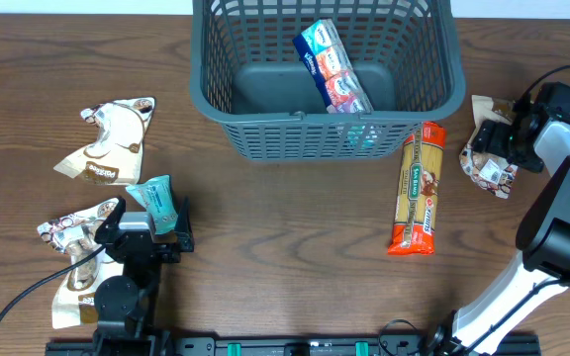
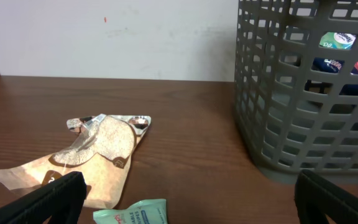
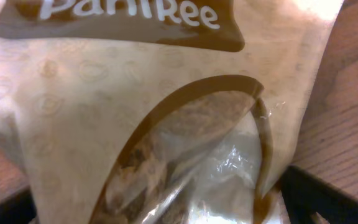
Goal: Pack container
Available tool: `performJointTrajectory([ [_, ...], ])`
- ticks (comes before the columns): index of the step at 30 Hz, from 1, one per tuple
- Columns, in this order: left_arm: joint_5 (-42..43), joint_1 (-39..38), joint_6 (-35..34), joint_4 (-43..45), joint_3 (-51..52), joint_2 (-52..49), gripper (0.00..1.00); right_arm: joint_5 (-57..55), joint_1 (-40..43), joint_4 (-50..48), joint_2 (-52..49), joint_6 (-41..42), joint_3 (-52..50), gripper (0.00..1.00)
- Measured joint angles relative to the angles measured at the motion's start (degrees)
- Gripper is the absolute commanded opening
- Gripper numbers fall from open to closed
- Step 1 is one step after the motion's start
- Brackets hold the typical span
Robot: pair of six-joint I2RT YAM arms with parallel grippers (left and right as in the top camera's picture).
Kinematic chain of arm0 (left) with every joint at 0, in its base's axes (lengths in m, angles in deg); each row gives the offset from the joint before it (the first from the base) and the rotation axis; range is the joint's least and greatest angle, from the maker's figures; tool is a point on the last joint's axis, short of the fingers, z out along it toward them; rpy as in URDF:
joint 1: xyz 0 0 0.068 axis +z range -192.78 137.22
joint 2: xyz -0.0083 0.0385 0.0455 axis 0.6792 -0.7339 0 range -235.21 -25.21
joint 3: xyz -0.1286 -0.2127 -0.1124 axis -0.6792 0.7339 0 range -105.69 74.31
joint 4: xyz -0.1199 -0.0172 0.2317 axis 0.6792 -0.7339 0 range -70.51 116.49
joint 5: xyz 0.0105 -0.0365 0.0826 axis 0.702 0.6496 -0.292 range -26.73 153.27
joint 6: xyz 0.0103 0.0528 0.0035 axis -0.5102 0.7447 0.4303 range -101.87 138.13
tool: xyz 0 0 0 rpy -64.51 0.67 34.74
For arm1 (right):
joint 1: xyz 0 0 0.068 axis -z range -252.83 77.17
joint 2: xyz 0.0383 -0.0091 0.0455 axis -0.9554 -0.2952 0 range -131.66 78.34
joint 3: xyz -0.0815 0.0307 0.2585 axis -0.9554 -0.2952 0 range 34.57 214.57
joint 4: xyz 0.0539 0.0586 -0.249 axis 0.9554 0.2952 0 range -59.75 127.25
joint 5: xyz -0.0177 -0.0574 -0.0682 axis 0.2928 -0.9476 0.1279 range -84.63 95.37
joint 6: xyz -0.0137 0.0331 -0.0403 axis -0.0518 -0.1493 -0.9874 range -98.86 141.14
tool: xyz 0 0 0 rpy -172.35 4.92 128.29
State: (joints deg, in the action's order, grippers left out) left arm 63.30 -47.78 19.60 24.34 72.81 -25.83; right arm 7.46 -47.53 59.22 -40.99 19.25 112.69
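Filling my right wrist view is a cream-and-brown pouch (image 3: 166, 112), lying on the dark wood worktop (image 1: 285, 237), which is backed by a white wall (image 2: 104, 37). The container (image 1: 295, 138) sits far-centre, with bare wood in front of it. My left gripper (image 2: 188, 186) is spread wide and empty. My right gripper (image 1: 501, 140) straddles the pouch; I cannot tell whether it grips.

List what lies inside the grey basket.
One blue packet lies slanted in the basket; the floor left of it is bare. Anything beneath the packet is covered.
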Motion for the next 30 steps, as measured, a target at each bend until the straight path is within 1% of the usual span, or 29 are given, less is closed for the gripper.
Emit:
performJointTrajectory([
  [11,0.00,0.00,0.00,0.00,0.00,0.00,0.99,4.98,0.55,-0.68,1.09,0.42,-0.63,0.01],
  [16,0.00,0.00,0.00,0.00,0.00,0.00,0.99,9.01,0.55,-0.61,1.03,-0.26,-0.66,0.02],
  [23,0.00,0.00,0.00,0.00,0.00,0.00,0.98,13.00,0.22,3.50,1.66,-1.05,0.70,0.01],
  [27,-0.02,0.00,0.00,0.00,0.00,0.00,0.99,14.05,-0.04,5.88,5.38,-1.07,1.66,0.02],
  [30,0.00,0.00,0.00,-0.02,0.00,0.00,0.99,14.53,-0.15,5.88,11.34,-1.09,2.93,0.01],
])
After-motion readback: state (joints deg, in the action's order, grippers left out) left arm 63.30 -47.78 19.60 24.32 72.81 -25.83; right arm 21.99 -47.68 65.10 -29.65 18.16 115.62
